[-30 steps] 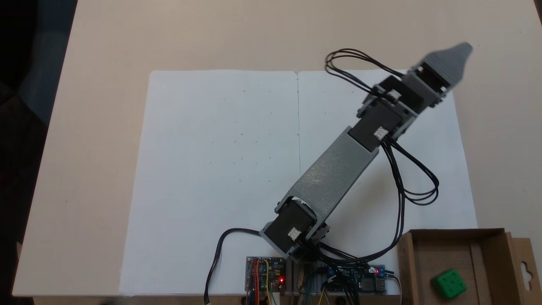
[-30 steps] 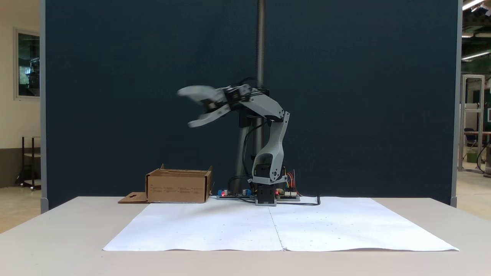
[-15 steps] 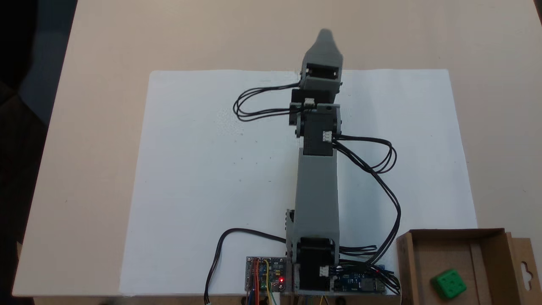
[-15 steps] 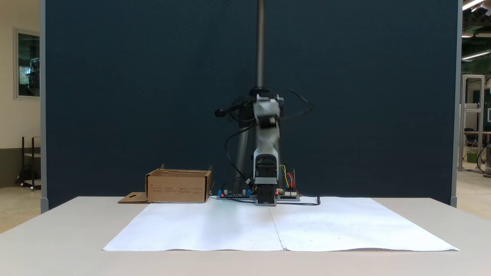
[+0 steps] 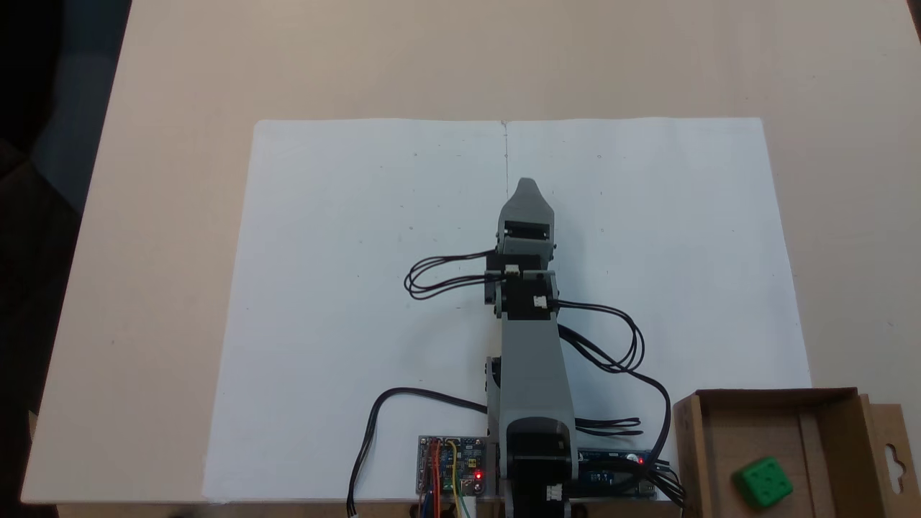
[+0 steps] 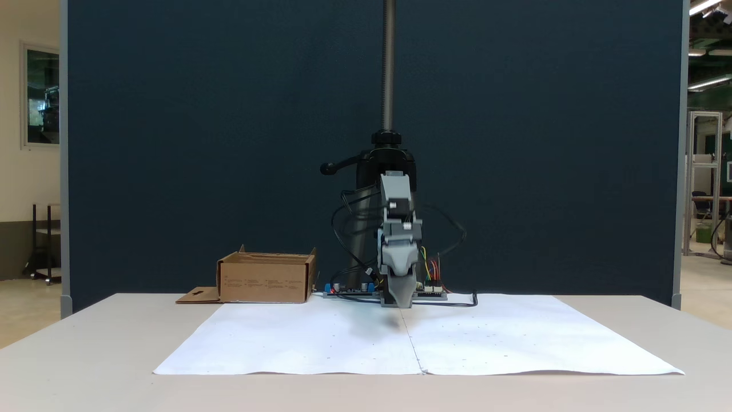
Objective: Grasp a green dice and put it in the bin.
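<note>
The green dice [image 5: 763,483] lies inside the bin [image 5: 770,395], a brown cardboard box at the bottom right of a fixed view. In the other fixed view the bin [image 6: 266,278] stands left of the arm's base, and its walls hide the dice. My gripper [image 5: 527,191] points away from the base over the middle of the white paper, far from the bin. Seen from the front, the gripper [image 6: 402,300] hangs low, just above the paper. Its jaws lie one above the other, and both tips show. Nothing is visible in it.
A large white paper sheet [image 5: 360,288] covers the table's middle. Circuit boards [image 5: 451,464] and black cables [image 5: 446,277] sit at the arm's base. The bin's flap [image 5: 892,446] with a keyhole cutout sticks out to the right. A metal pole [image 6: 389,68] rises behind the arm.
The arm swung from the paper's far right corner to the centre line, then drew back and dropped low over the paper. The dice stayed in the bin.
</note>
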